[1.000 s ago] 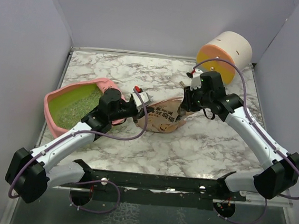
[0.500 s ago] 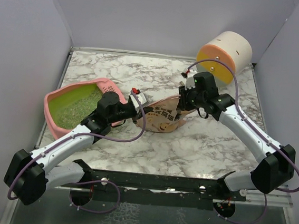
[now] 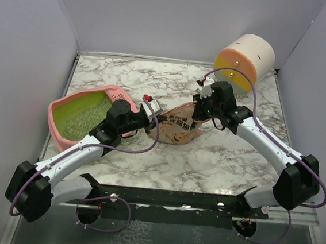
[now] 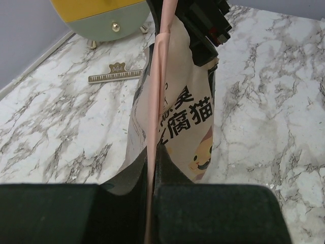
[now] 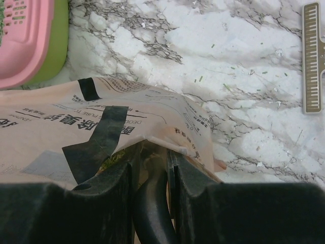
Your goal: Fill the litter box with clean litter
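Note:
The pink litter box (image 3: 58,132) with a yellow-green inside stands at the left and holds a layer of pale litter (image 3: 85,117). Its corner shows in the right wrist view (image 5: 25,40). The tan litter pouch (image 3: 177,126) lies between my two grippers. My left gripper (image 3: 152,116) is shut on the pouch's edge (image 4: 152,127), with the fingers pinching it (image 4: 151,173). My right gripper (image 3: 201,111) is at the pouch's other end. It is shut (image 5: 151,162) on a dark curved handle (image 5: 152,203) that reaches under the pouch's opening (image 5: 127,122). What is on the handle's far end is hidden.
The round cream-orange-yellow drawer unit (image 3: 244,60) stands at the back right and shows in the left wrist view (image 4: 101,15). A small tan comb-like piece (image 4: 114,75) lies on the marble near it, also seen from the right wrist (image 5: 312,56). Grey walls enclose three sides.
My right gripper has moved left and a little nearer, pushing in at the pouch's end. The pouch has shifted slightly. My left arm has hardly moved.

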